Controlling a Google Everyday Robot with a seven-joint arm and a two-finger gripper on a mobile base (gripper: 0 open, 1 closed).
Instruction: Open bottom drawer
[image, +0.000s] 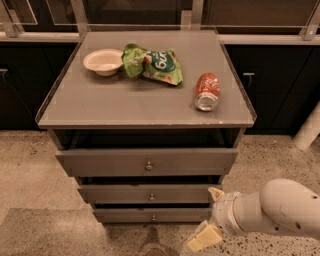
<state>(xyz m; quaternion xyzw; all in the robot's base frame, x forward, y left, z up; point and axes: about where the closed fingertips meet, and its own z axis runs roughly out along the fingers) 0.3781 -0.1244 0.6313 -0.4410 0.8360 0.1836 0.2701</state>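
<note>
The bottom drawer (125, 215) is the lowest and smallest grey front of the cabinet, with a tiny round knob (153, 217) at its centre. It sits a little pushed out, like the two fronts above it. My gripper (210, 215) is low at the right, just beside the bottom drawer's right end, with the white arm (280, 207) behind it. Its two pale fingers are spread apart, one near the middle drawer's right corner and one (204, 237) close to the floor. It holds nothing.
On the cabinet top (100, 107) lie a white bowl (103, 61), a green chip bag (152, 63) and a red soda can (207, 91) on its side. Dark cabinets stand behind and to both sides. Speckled floor (30, 165) surrounds the cabinet.
</note>
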